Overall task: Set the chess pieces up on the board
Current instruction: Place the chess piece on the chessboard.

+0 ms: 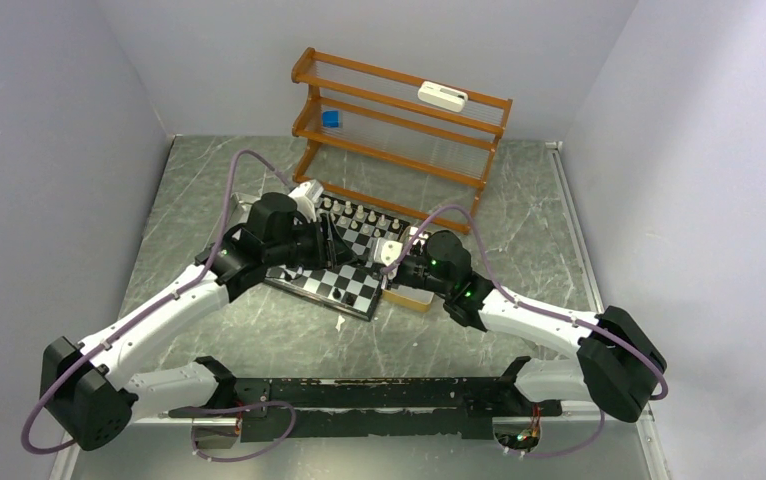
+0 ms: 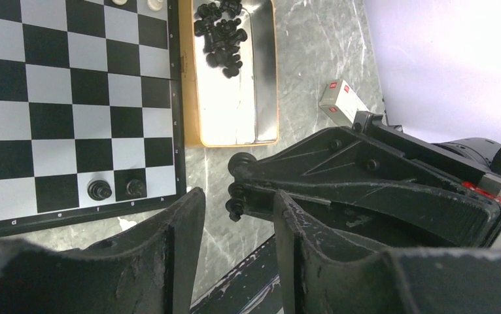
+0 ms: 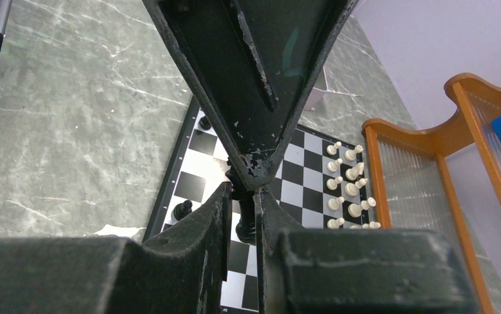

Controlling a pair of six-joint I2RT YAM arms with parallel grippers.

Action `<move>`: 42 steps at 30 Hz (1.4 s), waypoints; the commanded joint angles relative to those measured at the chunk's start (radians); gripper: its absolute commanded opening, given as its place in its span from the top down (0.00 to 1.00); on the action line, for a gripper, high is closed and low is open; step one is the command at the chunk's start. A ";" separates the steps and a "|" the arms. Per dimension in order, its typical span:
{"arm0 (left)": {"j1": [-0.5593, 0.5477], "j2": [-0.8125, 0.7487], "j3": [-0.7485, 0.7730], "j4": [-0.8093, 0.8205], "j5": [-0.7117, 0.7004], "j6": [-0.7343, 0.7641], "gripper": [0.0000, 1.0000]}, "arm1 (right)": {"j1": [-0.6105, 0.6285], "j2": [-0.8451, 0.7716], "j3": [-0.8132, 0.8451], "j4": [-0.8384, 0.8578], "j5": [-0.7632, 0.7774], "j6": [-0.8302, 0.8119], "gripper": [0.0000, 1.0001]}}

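A hand-over of one black chess piece (image 3: 246, 226) looks to be under way above the board's (image 2: 51, 85) right edge. The right gripper (image 3: 243, 196) has its fingers clamped on the piece. The left gripper (image 2: 239, 195) meets it tip to tip, its fingers about half spread with the piece in the gap and no contact visible.

The board lies mid-worktop (image 1: 259, 330), nearer the far edge. White pieces (image 3: 346, 176) line its far rows, and only three black pieces (image 2: 99, 190) stand on its near row. The rest lie heaped in a metal tray (image 2: 235, 124) touching the board's right edge.

Next, I judge, the left fingers must pinch the piece squarely before the right ones let go. The piece then goes upright onto a free near-row square without knocking its neighbours.
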 commanded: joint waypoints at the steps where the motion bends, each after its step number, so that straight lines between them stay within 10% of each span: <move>1: 0.007 0.007 -0.028 0.067 0.031 -0.020 0.53 | 0.009 0.008 0.030 0.037 0.003 0.004 0.82; 33: 0.006 0.037 -0.038 0.082 0.068 -0.028 0.84 | 0.013 0.031 0.032 0.036 0.021 0.010 0.82; 42: 0.007 0.030 0.006 -0.027 -0.023 0.026 0.89 | 0.013 0.005 -0.014 0.035 -0.011 0.043 0.66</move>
